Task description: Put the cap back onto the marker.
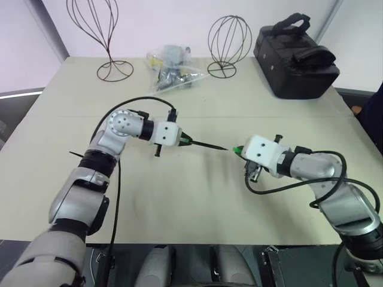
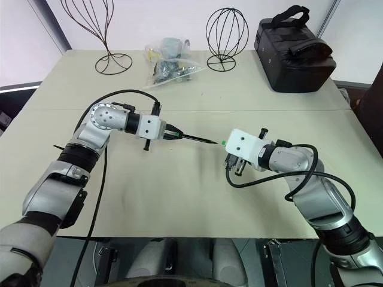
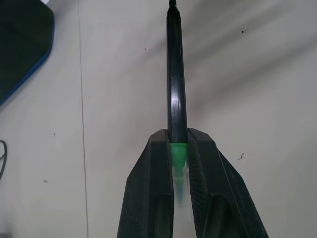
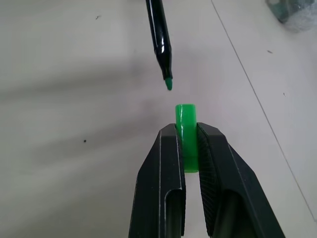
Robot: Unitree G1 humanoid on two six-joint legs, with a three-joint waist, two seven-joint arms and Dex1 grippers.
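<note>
Green cap sits pinched between the right gripper's fingers above the worktop, just short of the marker tip; the left gripper clamps the marker's banded end.

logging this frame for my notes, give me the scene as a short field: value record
left end effector: shut on thin black marker with green band
right end effector: shut on small bright green plastic cap
gap: marker tip just short of the cap's open end, not touching
alignment: tip sits slightly off the cap's axis
surface: beige table
task state: cap not yet on
</note>
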